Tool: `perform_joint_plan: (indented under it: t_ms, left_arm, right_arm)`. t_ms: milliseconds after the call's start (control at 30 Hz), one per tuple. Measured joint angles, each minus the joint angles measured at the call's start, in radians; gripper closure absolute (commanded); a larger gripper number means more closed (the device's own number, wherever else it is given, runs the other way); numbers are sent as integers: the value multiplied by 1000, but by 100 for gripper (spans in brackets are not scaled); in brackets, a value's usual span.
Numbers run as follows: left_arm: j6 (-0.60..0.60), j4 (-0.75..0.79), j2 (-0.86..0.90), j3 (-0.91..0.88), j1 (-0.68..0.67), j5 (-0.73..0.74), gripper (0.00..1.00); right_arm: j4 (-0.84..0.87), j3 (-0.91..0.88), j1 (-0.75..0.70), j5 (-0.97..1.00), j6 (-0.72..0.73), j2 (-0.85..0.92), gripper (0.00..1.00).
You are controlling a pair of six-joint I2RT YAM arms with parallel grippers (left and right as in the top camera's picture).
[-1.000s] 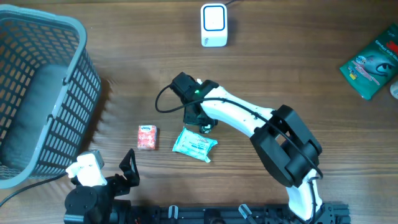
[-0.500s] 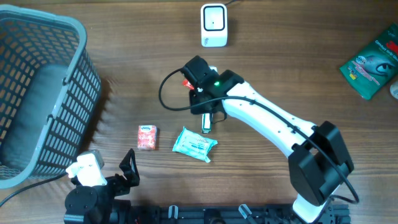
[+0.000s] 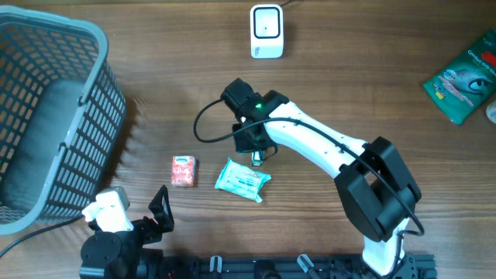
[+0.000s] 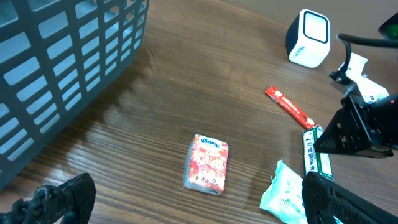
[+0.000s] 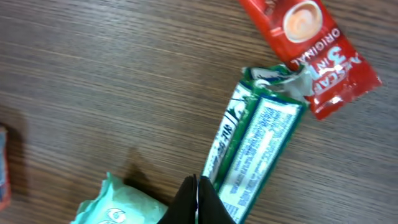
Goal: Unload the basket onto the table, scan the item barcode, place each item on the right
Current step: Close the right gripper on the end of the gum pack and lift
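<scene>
fingers [image 5: 196,200] of the right gripper [image 3: 258,157] are pressed together with nothing seen between them, their tips over the near end of the green stick pack [image 5: 255,155]. that pack lies flat on the table [image 3: 372,70], its far end touching the red sachet [image 5: 311,43], which lies between it and the white scanner [image 3: 266,31]. the left gripper [image 3: 138,211] stands wide apart and holds nothing, high at the near edge.

one grey basket [image 3: 77,46] stands at the left; what is inside cannot be told.

counted on the table: one scanner, one green stick pack, one red sachet, one pink tissue pack [image 4: 208,163], one mint-green packet [image 3: 242,179], and one dark green package [image 3: 461,77] at the far right edge.

the red sachet reads "3 in 1 original"; the pink pack reads "kleenex". the print on the green stick is too small to read.
</scene>
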Motion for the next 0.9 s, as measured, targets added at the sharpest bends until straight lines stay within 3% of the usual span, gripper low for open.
perform_joint_plan:
  t_ms: [433,700,733,800,900]
  left_arm:
    - [0,0,0,0,0,0,0]
    - [0,0,0,0,0,0,0]
    - [0,0,0,0,0,0,0]
    - [0,0,0,0,0,0,0]
    - [0,0,0,0,0,0,0]
  right_arm:
    - [-35,0,-12,40,13,28,95]
    - [-132,0,-64,179,60,30,96]
    - [-132,0,-69,185,61,30,94]
    - [-134,0,-75,196,64,30,77]
    - [-140,0,-76,186,73,30,66]
